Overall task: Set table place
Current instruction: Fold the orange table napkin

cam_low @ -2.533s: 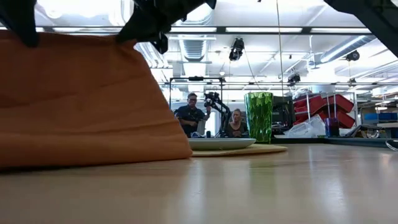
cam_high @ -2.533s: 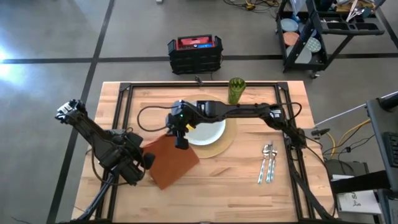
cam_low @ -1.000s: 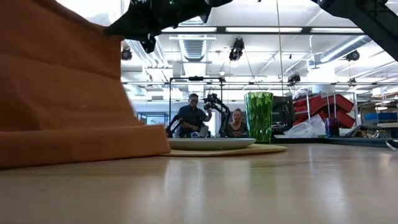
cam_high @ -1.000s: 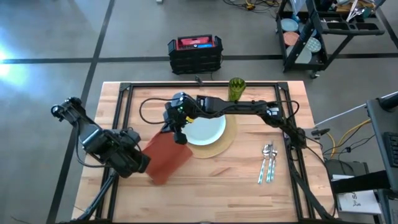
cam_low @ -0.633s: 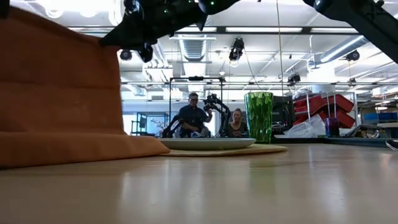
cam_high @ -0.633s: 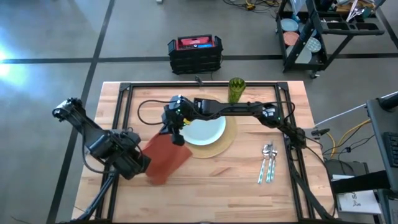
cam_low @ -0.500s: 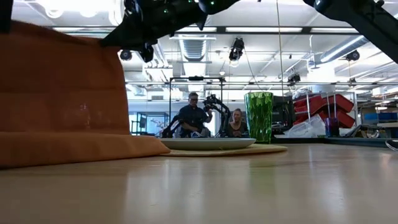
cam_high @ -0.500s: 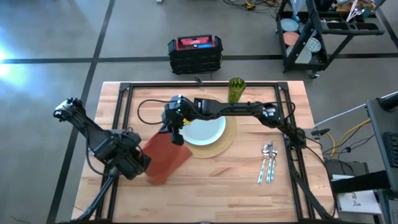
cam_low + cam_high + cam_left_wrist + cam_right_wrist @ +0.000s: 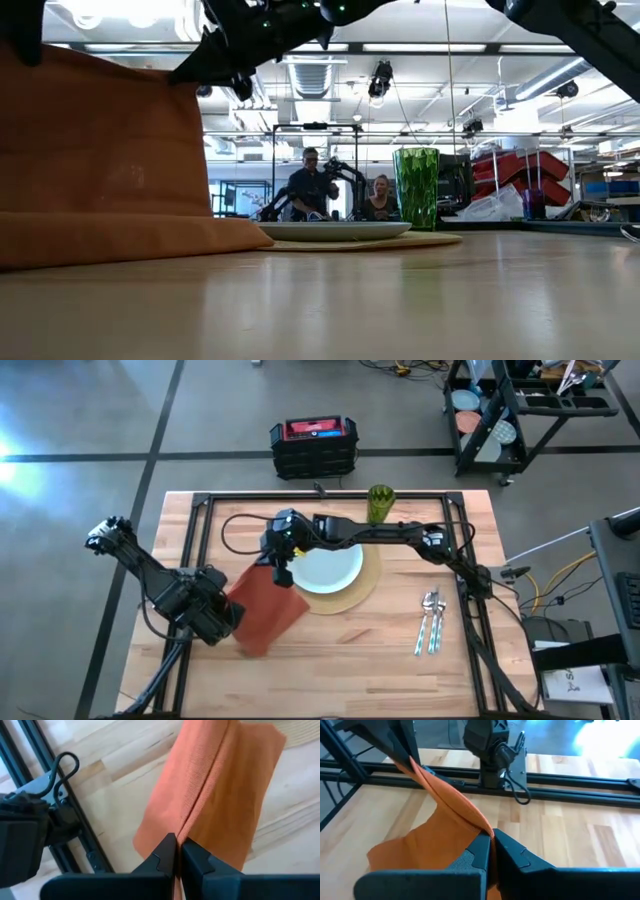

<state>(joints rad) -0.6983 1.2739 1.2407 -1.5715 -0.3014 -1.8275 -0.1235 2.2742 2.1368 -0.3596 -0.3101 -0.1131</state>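
- Across the worktop (image 9: 330, 650) — light-wood planks, black frame — the place setting is part-built: placemat (image 9: 362, 592) w/ plate (image 9: 335, 568) on it near centre, and the rest ranged around.
- Left arm sits at the worktop's left side; left gripper (image 9: 222, 622) is clamped shut on the napkin's near-left edge, cloth pinched tight between the fingers (image 9: 162, 856) in the left wrist view.
- Right arm reaches across over the plate; right gripper (image 9: 279, 572) holds the napkin's far corner just beside the plate's left rim, fingers (image 9: 481, 851) closed on a raised fold.
- Orange napkin (image 9: 265, 615) hangs between the two grips, left of the placemat, its lower part resting on the wood; the low view shows it standing up as a tall sheet w/ a folded hem on the surface.
- Key relation: its long axis runs on a diagonal from the right gripper near the plate down to the left gripper — both arms equally on it, so any lay-down prob needs them moving together.
- Green cup (image 9: 380, 504) stands at the far edge, beyond the plate.
- Cutlery (image 9: 431, 622) lies well right of the placemat, not yet placed.
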